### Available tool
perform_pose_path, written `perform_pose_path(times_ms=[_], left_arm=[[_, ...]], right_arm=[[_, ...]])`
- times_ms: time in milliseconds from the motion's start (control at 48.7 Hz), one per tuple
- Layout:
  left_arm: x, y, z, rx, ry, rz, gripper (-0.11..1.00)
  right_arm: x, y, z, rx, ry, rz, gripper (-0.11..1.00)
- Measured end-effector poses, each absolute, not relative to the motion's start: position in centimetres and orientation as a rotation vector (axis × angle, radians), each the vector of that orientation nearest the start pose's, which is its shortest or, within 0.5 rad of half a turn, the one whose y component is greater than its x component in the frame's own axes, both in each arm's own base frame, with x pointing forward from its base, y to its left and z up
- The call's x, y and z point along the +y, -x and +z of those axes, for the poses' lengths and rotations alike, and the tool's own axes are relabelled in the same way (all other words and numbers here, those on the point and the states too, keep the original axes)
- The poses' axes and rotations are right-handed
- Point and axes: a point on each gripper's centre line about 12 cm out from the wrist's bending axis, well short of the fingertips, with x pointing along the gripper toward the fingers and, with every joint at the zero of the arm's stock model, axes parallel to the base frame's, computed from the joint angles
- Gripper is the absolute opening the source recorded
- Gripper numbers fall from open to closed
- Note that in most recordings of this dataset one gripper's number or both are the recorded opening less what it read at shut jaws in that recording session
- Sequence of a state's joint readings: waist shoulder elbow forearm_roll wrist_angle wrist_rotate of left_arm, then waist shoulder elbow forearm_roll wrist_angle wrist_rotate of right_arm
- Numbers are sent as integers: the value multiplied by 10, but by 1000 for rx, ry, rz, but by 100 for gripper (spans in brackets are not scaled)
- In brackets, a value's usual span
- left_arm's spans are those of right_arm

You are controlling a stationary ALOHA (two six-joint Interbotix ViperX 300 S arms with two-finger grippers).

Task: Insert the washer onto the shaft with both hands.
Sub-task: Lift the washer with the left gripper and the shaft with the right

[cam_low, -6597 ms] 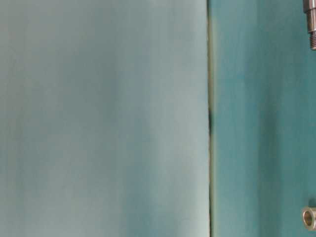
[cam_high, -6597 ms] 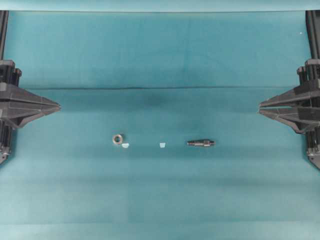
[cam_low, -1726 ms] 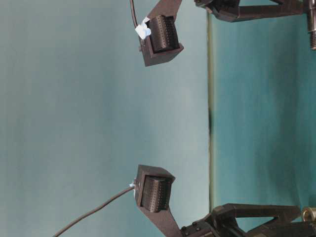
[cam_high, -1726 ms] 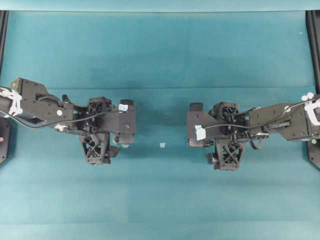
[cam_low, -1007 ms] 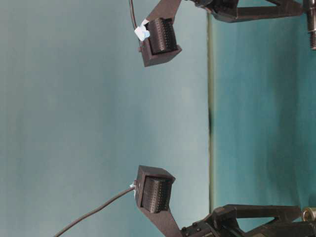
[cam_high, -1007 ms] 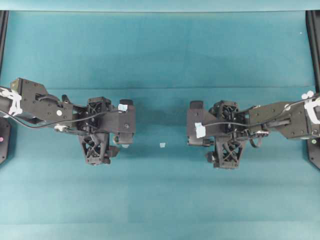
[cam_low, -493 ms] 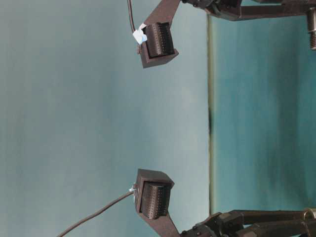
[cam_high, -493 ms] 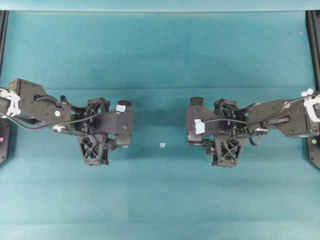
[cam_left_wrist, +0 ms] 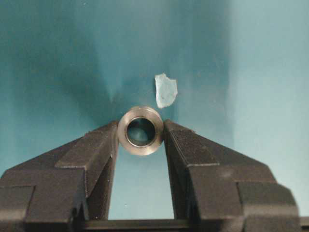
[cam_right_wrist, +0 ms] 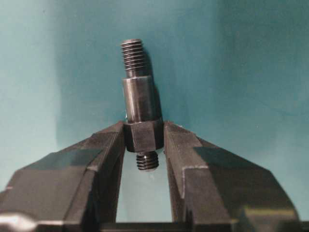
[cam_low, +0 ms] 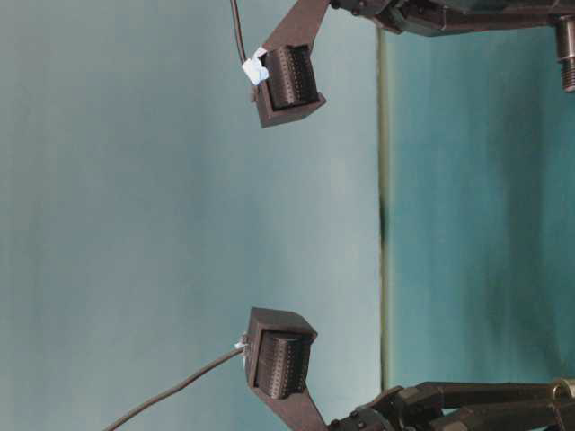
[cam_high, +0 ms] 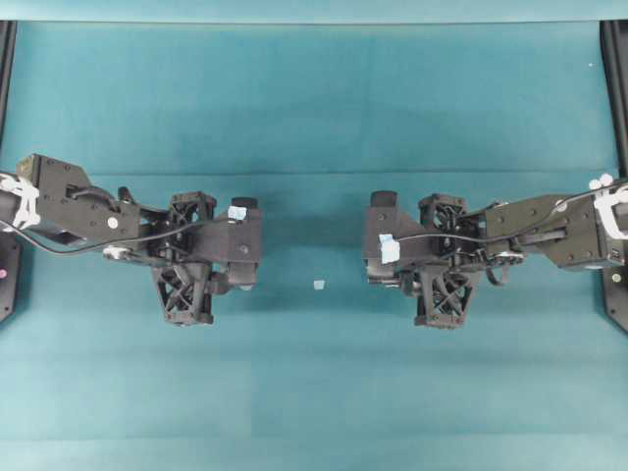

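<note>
In the left wrist view my left gripper (cam_left_wrist: 141,130) is shut on the washer (cam_left_wrist: 141,144), a silvery ring with a dark hole. Both jaws touch its sides, low over the cloth. In the right wrist view my right gripper (cam_right_wrist: 143,128) is shut on the shaft (cam_right_wrist: 139,99), clamping its thicker hex middle, and its threaded ends stick out both ways. In the overhead view the left gripper (cam_high: 234,280) and right gripper (cam_high: 385,277) point down and hide both parts. The table-level view shows the shaft's end (cam_low: 566,54) and a sliver of the washer (cam_low: 566,388).
A pale scrap (cam_left_wrist: 165,90) lies just beyond the washer. Another pale scrap (cam_high: 317,285) lies on the teal cloth (cam_high: 314,108) between the two grippers. Black arm frames stand at the left and right edges.
Both pairs of jaws have narrowed onto their parts over the last second. Both grippers shifted slightly toward the back, and the right one a little toward the middle.
</note>
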State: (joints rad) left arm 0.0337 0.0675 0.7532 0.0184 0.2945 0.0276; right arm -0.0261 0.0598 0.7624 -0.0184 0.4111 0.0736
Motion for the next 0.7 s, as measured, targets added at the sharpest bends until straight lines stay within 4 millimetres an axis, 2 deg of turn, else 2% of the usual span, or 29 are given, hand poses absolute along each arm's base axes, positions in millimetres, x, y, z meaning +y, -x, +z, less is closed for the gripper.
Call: perform_pose_path(times_ms=[699], left_arm=[[12, -337, 97, 1113, -26, 9, 36]], right_arm=[[-8, -321, 92, 1241, -59, -62, 1]])
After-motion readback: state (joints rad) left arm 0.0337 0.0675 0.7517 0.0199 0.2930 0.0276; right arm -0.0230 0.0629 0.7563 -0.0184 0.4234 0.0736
